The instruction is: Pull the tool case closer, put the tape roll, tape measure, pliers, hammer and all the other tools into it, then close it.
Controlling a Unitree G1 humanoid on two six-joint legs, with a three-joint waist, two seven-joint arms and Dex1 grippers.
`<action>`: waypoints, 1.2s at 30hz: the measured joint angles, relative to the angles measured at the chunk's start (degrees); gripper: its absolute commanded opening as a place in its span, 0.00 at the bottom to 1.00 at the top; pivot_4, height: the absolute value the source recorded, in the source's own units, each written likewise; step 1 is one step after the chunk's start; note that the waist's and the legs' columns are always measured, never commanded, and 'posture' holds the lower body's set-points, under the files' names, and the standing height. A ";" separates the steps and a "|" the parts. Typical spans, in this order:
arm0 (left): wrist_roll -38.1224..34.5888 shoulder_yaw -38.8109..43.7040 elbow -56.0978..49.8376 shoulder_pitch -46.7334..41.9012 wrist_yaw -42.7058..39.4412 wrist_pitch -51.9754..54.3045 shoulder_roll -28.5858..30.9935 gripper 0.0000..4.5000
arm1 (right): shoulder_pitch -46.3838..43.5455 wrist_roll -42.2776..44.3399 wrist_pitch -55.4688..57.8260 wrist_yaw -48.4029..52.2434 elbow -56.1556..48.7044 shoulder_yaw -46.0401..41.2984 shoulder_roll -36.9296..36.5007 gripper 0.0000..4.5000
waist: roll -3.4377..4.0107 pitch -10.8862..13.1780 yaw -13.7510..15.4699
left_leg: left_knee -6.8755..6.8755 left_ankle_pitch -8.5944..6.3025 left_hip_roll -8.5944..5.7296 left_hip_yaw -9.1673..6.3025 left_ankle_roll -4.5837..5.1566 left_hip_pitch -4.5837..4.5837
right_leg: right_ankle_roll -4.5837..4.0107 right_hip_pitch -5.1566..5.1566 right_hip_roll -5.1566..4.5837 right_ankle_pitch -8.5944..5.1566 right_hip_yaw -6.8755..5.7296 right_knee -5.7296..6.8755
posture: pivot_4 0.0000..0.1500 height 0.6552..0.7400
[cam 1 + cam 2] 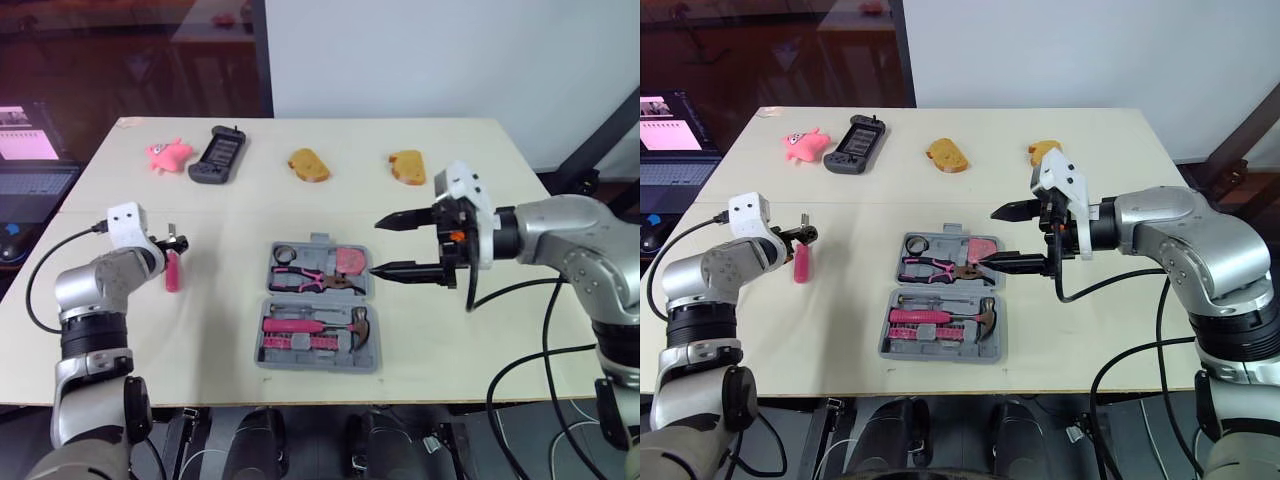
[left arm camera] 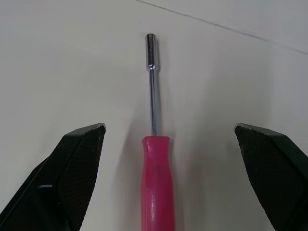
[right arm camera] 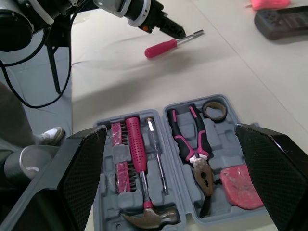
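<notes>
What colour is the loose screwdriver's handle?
Pink; the screwdriver shows best in the left wrist view.

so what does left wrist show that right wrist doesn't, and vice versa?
Left wrist: the nut driver close up, socket tip clear, centred in the open left hand. Right wrist: the open tool case holding hammer, pliers and tape roll, framed by the open right hand. Both: that nut driver lying loose on the table, outside the case.

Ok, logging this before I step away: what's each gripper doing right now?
Left gripper: open, fingers either side of the screwdriver, not gripping it.
Right gripper: open, empty, by the case.
</notes>
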 measured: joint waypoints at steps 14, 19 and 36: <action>4.47 0.02 13.72 -5.03 1.22 -7.85 -3.38 0.47 | -0.43 0.52 2.31 -6.72 -0.70 -0.11 2.56 1.00 | -0.13 0.07 0.29 | 0.04 0.01 -0.02 0.00 -0.01 -0.01 | 0.06 0.03 -0.01 0.04 0.00 0.01 | 1.00 0.75; 5.36 0.52 17.29 -6.57 0.99 -9.96 -3.10 0.10 | -0.42 0.54 2.73 -8.71 -0.75 -0.11 2.77 1.00 | -0.12 0.07 0.41 | 0.06 0.01 -0.04 -0.02 -0.01 -0.01 | 0.07 0.06 -0.02 0.05 -0.01 0.01 | 1.00 0.75; 4.59 -11.68 -13.79 13.77 -22.85 -4.43 10.14 0.10 | -0.82 0.50 3.06 -9.06 -0.50 0.27 3.00 1.00 | -0.15 0.09 -1.07 | -0.03 0.01 0.01 0.01 -0.03 -0.03 | 0.06 -0.02 -0.03 0.04 0.00 -0.01 | 1.00 0.75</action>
